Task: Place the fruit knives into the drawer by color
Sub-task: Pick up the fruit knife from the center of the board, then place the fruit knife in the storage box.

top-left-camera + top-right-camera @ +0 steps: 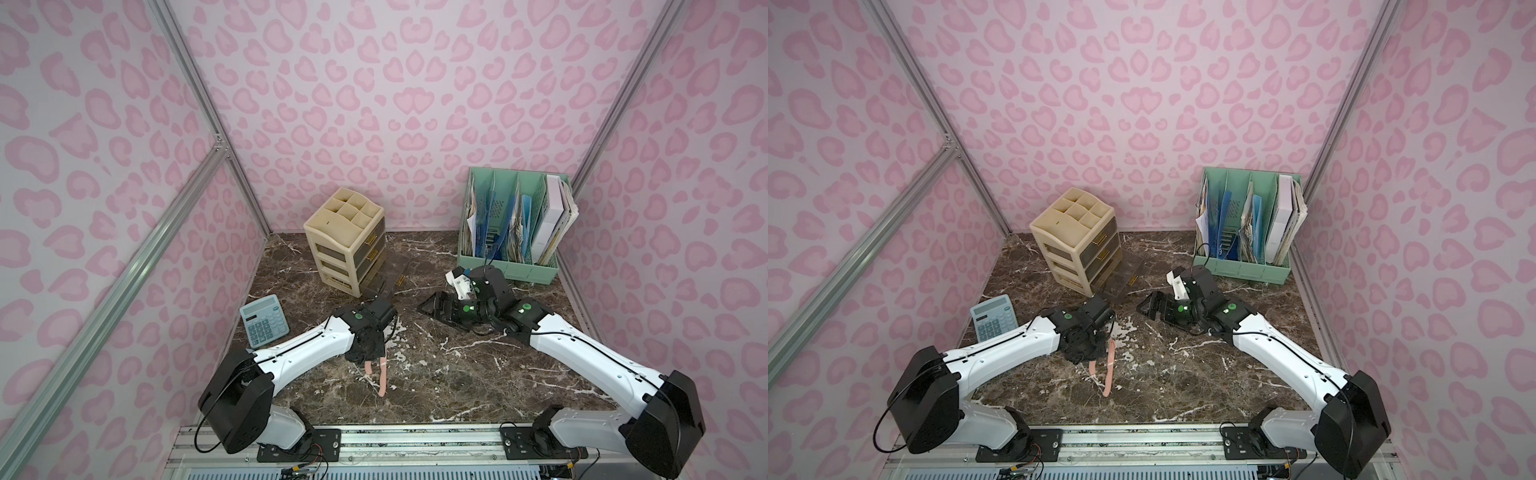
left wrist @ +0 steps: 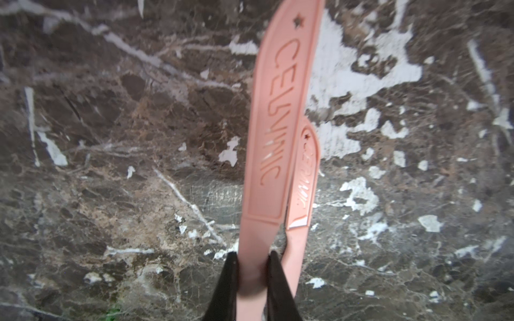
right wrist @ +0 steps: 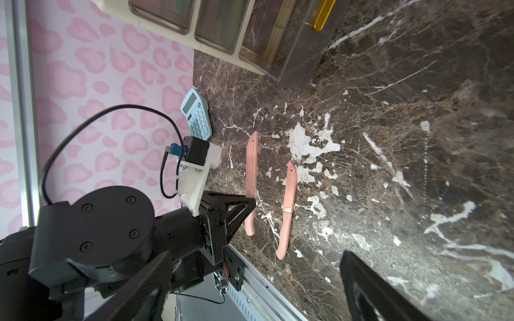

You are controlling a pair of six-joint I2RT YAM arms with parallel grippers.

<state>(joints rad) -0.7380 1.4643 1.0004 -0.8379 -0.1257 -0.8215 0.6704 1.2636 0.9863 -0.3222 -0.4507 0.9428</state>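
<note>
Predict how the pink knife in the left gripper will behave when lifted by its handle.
The held pink knife is probably stiff: it juts straight from the left gripper without sagging. Slim and plastic-looking, it is likely light. Gripped only at the narrow handle, it may pivot between the fingers.

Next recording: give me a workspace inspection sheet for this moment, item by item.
Surface: dark brown marble-pattern tabletop, white veins and patches.
Job's things: salmon pink fruit knife clamped at its handle; second salmon pink fruit knife lying beside it; cream three-drawer organiser, bottom smoky clear drawer pulled out.
Clutter: light blue calculator; mint green file rack holding papers.
Grippers: left gripper shut on the clamped knife; right gripper open, empty.
Cables: black cable looped off left wrist camera.
Surroundings: pink leopard-print walls, aluminium frame posts.
</note>
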